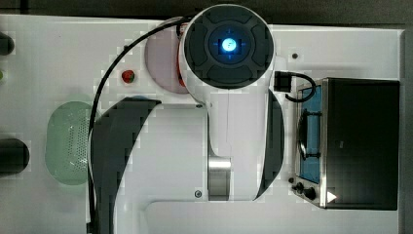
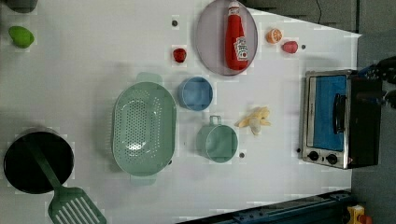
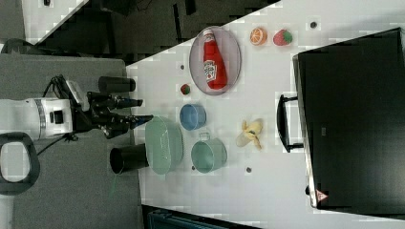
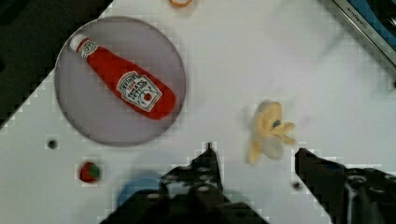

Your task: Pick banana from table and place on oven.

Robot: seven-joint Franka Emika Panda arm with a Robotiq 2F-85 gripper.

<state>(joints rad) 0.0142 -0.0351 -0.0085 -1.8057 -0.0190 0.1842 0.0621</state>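
White flat counter [image 4: 224, 65] carries the small pale yellow peeled toy banana [image 4: 269, 130], seen through the gap of the black tool [image 4: 256, 156], nearer one finger. Tool is spread, empty, held well above; banana's long axis is seen running roughly along the fingers, not across the gap.

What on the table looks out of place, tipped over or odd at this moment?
The ketchup bottle lies flat on the grey plate instead of standing. The banana lies loose on the table, its peel strips splayed, between the green cup and the oven. Nothing looks spilled or damaged.
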